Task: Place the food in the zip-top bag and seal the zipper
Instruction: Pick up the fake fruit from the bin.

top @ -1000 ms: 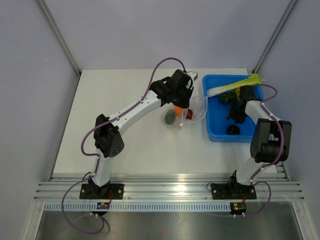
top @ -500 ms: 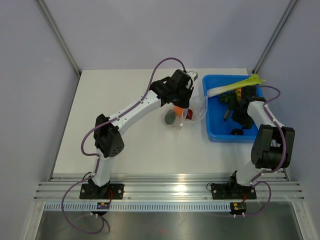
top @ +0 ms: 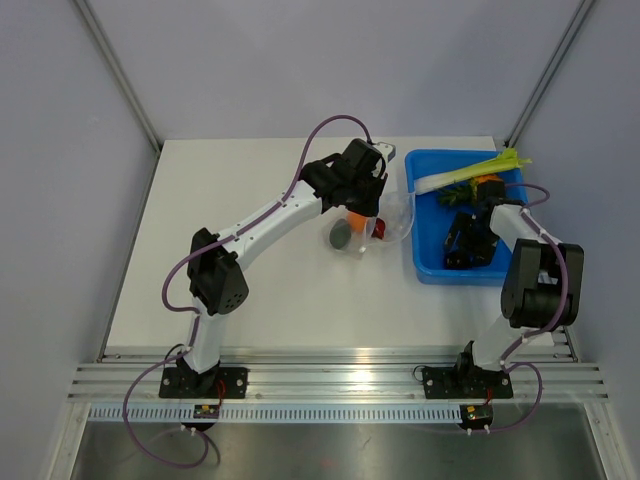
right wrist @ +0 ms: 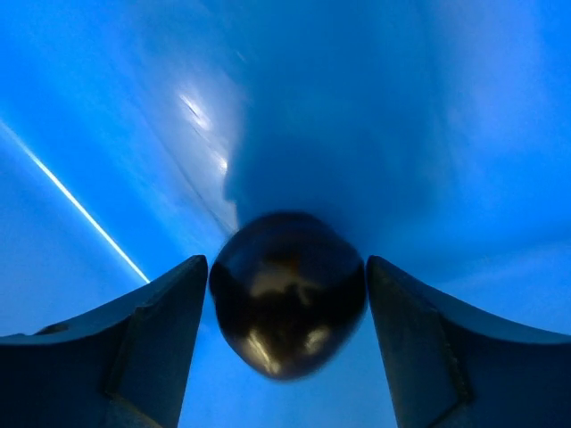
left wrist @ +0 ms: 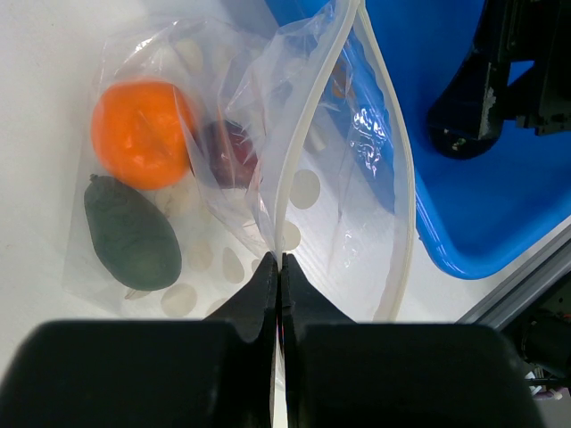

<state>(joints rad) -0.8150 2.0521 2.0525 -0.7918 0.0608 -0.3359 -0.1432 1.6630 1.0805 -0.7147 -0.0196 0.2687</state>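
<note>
The clear zip-top bag (left wrist: 339,134) lies on the table beside the blue bin, its mouth held open. My left gripper (left wrist: 281,260) is shut on one lip of the bag, at the white zipper (left wrist: 287,192) strip. Inside the bag are a small orange piece (left wrist: 143,134), a dark green piece (left wrist: 132,234) and a dark red piece (left wrist: 230,153). My right gripper (right wrist: 285,263) is down in the bin, open, with a dark round piece (right wrist: 287,294) between its fingers (right wrist: 161,303) and a small gap on each side. In the top view that gripper (top: 462,250) partly hides the piece.
The blue bin (top: 428,272) stands at the table's right side. A bumpy orange pineapple (top: 488,183) with green leaves and a long yellow-green vegetable (top: 468,172) lie at its far end. The bin's wall (left wrist: 486,241) is close to the bag's mouth.
My right gripper has moved toward the near end of the bin, opened wider and come down around the dark round piece. The left arm and the bag have not moved.
</note>
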